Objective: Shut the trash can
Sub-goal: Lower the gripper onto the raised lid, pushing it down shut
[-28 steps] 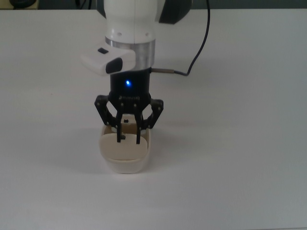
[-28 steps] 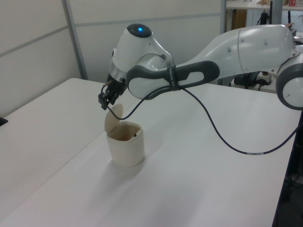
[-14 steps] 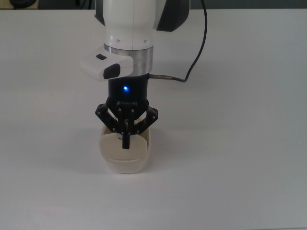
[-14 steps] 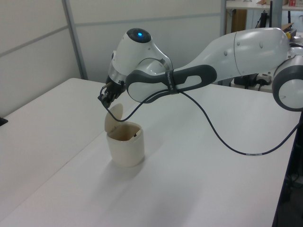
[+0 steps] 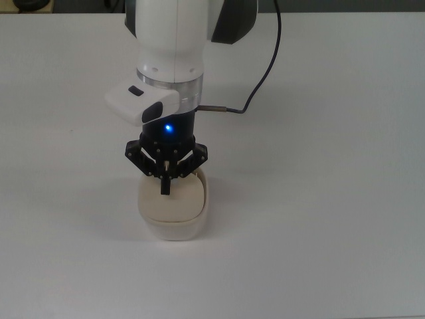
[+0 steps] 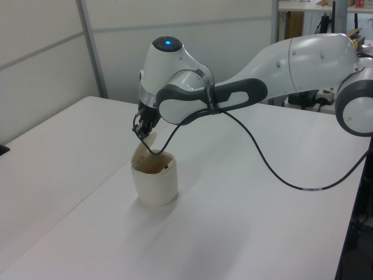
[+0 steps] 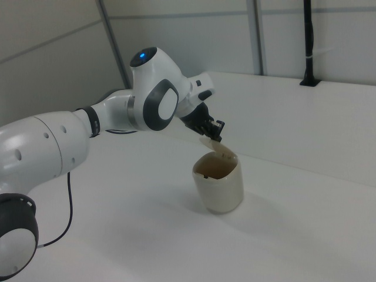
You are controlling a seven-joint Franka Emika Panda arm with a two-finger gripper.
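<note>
A small cream-white trash can [image 5: 174, 212] stands on a plain white table [image 5: 332, 199], well clear of every edge, and serves as the fixed mark for everything else. In the left view the same trash can [image 6: 154, 182] sits on the broad white tabletop [image 6: 245, 221]; in the right view it is the trash can [image 7: 219, 183] with bare table [image 7: 305, 223] all around it.

Its beige lid [image 7: 216, 147] is partly raised: in the right view it slopes over the far rim, leaving the mouth open toward the camera. In the left view the lid [image 6: 144, 153] tilts low over the rim on the left view's left side.

The black gripper [image 5: 166, 187] hangs directly above the trash can, its fingers pressed together into one narrow tip over the lid; whether that tip actually touches the lid is hard to say from the top view. The gripper [image 6: 140, 132] in the left view and the gripper [image 7: 214, 133] in the right view sit just above the lid's raised edge.

Behind the trash can, the white Franka arm [image 6: 303, 58] reaches across the table, trailing a black cable [image 6: 274, 169] that loops over the tabletop. Pale wall panels [image 6: 41, 64] rise beyond the table's far side. In the right view a black post [image 7: 308, 47] stands at the table's far edge.
</note>
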